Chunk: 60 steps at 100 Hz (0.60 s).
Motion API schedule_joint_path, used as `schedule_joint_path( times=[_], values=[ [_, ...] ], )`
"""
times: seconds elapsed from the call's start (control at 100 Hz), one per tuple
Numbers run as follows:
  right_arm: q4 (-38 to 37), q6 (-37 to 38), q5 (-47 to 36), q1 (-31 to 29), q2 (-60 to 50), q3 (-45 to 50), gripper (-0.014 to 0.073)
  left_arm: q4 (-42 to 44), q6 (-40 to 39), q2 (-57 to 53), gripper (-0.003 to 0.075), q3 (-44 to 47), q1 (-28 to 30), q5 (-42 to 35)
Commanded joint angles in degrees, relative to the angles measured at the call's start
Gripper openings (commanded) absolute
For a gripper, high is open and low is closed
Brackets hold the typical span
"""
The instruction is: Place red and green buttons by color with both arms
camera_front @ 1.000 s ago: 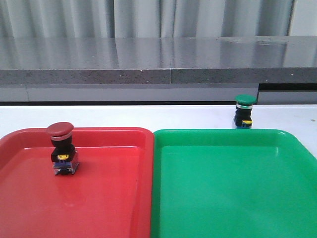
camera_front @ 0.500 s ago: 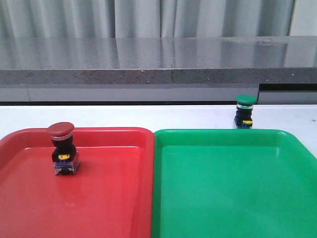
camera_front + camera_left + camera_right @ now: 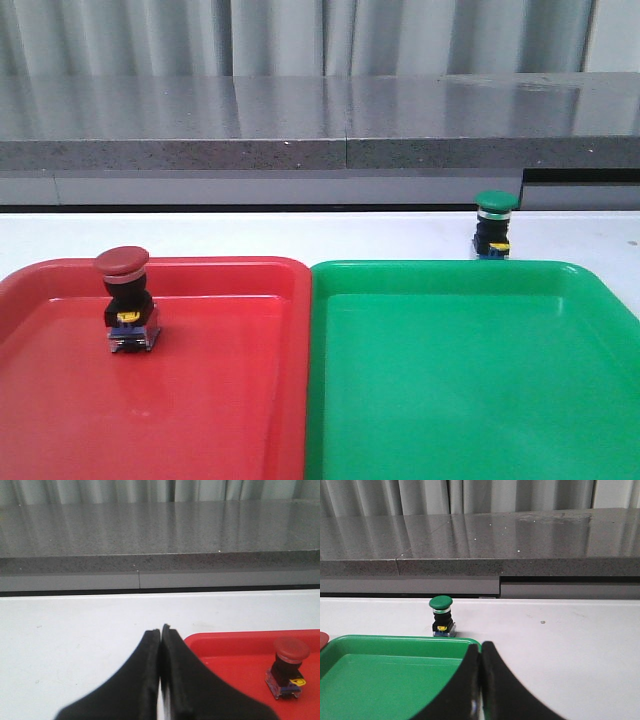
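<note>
The red button (image 3: 125, 298) stands upright inside the red tray (image 3: 230, 400), near its far left; it also shows in the left wrist view (image 3: 288, 667). The green button (image 3: 493, 224) stands upright on the white table just beyond the green tray (image 3: 470, 380); it also shows in the right wrist view (image 3: 442, 616). My left gripper (image 3: 160, 630) is shut and empty, by the red tray's (image 3: 235, 652) far left corner. My right gripper (image 3: 481, 645) is shut and empty, at the green tray's (image 3: 385, 670) far right corner. Neither gripper shows in the front view.
The two trays lie side by side on a white table (image 3: 300, 235). A grey stone ledge (image 3: 320, 130) runs along the back, with grey curtains behind it.
</note>
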Motion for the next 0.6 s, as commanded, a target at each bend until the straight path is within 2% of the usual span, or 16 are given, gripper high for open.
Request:
schedule_joint_path(
  times=[0.0,0.22,0.59],
  values=[
    [0.0,-0.2,-4.6,-0.1,-1.2,-0.9,-0.0068,0.1,-0.8,-2.9,-0.0019,1.1,0.3,-7.3],
    [0.0,-0.2,-4.6,-0.1,-1.2,-0.9,-0.0068,0.1,-0.8,-9.2,-0.0019,6.7,0.3,-8.5],
    [0.0,-0.2,-4.6,-0.1,-1.2,-0.9,-0.0068,0.1,-0.8,-8.9,-0.0019,6.7,0.3,-9.5]
  ],
)
